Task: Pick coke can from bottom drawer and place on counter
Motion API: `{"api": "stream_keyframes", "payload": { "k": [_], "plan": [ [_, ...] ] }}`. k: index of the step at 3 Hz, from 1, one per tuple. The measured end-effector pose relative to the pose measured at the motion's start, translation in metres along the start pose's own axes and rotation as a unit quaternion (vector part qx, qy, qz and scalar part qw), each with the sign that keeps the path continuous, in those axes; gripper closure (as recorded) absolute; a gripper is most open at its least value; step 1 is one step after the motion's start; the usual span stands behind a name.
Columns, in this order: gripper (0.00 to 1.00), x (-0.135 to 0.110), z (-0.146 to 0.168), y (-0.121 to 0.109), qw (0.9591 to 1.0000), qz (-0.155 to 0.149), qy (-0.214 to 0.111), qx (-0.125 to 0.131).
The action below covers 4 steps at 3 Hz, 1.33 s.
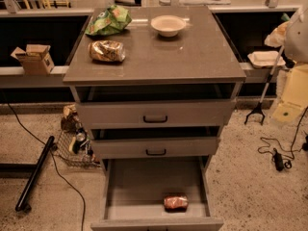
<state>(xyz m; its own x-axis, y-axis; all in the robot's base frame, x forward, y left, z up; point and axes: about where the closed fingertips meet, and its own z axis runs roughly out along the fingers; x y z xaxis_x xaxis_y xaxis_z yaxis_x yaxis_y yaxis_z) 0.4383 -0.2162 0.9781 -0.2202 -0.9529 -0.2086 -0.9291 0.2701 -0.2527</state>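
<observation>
Red metal with silver ends, the coke can point(176, 202) is lying on its side on the floor of the bottom drawer point(144, 186). It is sitting near the front wall and right of the middle, apparently touching neither side wall. Lying down, it is turning its long round flank upward, so a grip from above across the barrel is looking like the likelier approach. Being round, it is liable to roll if nudged.

The drawer is standing pulled well out past the two shallower drawers above it point(155, 113) point(155, 147), and that is leaving the can open to a reach from above. Both upper drawers are appearing to sit a little way out too. Their fronts are hanging over the back of the bottom drawer, so a lift is probably needing to go straight up at the front before swinging over.

Higher up, the tabletop point(192, 57) of the counter is carrying a gold-brown snack bag point(107, 51) at its left front. A green chip bag point(109, 20) is lying behind that, and a pale bowl point(168, 25) is sitting toward the back middle. The right front part is showing bare surface, which is making it a sensible spot for the can.

The gripper is showing at the far right of the camera view, but whether its jaws are wide or narrow cannot be told. Judging by the can's place in the drawer, the pick is not yet made.
</observation>
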Motion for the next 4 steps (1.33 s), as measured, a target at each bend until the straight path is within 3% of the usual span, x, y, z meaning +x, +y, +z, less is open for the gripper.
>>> {"api": "stream_keyframes", "payload": {
  "k": [1, 2, 4],
  "plan": [
    [0.0, 0.0, 0.0, 0.0, 1.0, 0.0, 0.0, 0.0],
    [0.0, -0.003, 0.02, 0.005, 1.0, -0.002, -0.004, -0.007],
    [0.0, -0.024, 0.138, 0.058, 0.9971, -0.015, -0.049, -0.056]
  ]
}}
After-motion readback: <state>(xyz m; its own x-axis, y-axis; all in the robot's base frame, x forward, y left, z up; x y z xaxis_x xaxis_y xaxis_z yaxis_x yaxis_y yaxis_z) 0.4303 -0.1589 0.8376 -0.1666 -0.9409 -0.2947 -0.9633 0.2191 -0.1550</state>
